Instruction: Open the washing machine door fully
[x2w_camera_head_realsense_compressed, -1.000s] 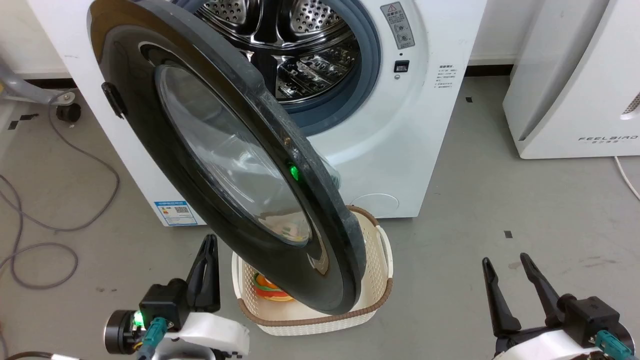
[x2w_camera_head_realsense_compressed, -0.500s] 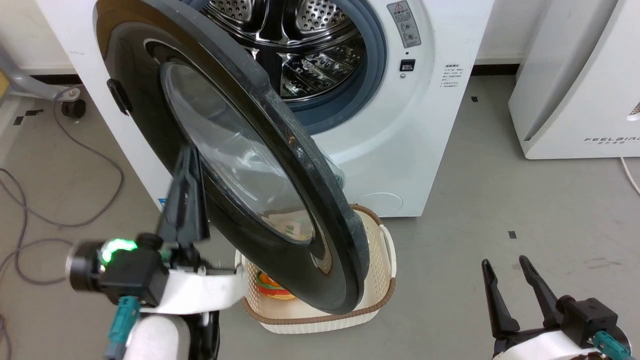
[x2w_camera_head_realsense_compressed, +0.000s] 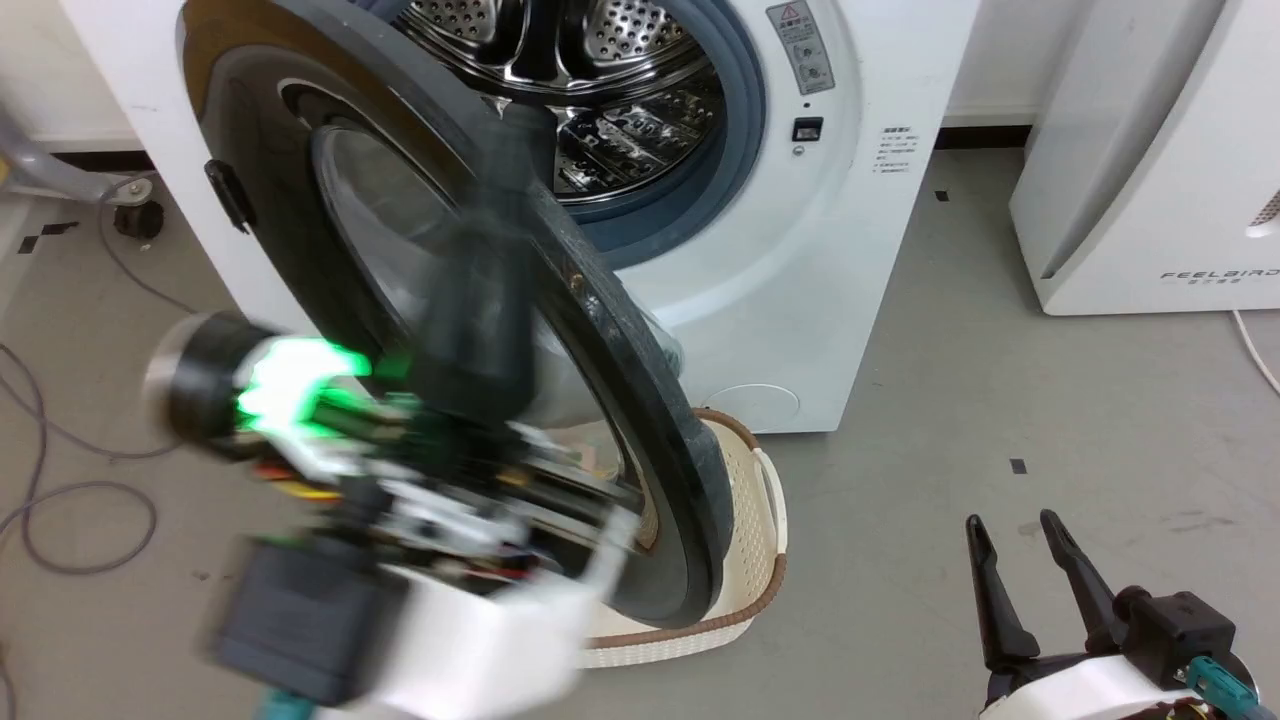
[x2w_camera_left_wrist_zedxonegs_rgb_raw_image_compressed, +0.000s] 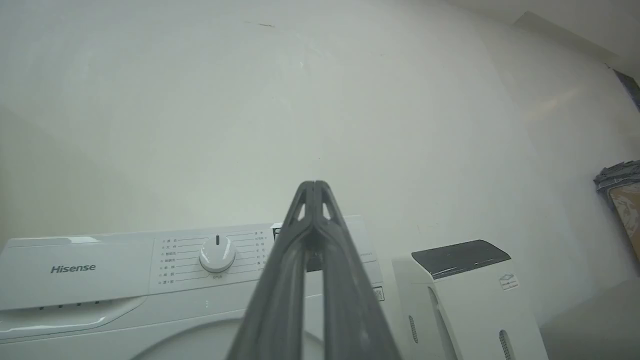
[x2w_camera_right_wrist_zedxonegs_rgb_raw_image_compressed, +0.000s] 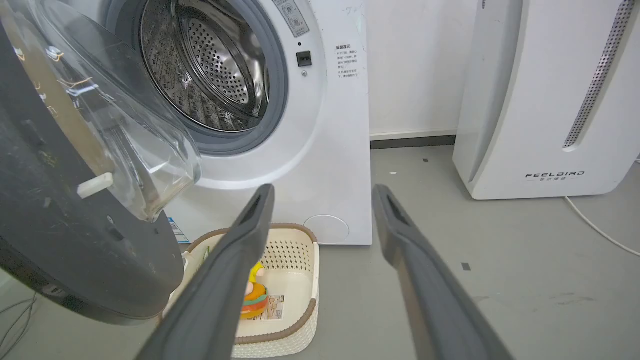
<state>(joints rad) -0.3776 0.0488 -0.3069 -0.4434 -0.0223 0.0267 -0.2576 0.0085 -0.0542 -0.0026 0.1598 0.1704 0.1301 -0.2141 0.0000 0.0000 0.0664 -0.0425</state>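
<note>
Left end effector (x2w_camera_left_wrist_zedxonegs_rgb_raw_image_compressed: 314, 186): fingers pressed together, holding nothing. It's blurred in head view, raised in front of the washing machine door (x2w_camera_head_realsense_compressed: 640, 390); can't tell if it's touching. Right end effector (x2w_camera_head_realsense_compressed: 1008, 522): spread, empty, low, well apart from the door. Door unlatched, standing roughly halfway out from the washing machine (x2w_camera_head_realsense_compressed: 800, 300), over a basket (x2w_camera_head_realsense_compressed: 755, 560). Judged left to do: swing it wider to full open.

washing machine door (x2w_camera_head_realsense_compressed: 270, 270): glossy black;
washing machine (x2w_camera_head_realsense_compressed: 800, 330): white;
drum (x2w_camera_right_wrist_zedxonegs_rgb_raw_image_compressed: 220, 65): perforated steel;
basket (x2w_camera_right_wrist_zedxonegs_rgb_raw_image_compressed: 280, 345): cream, brown rim
</note>
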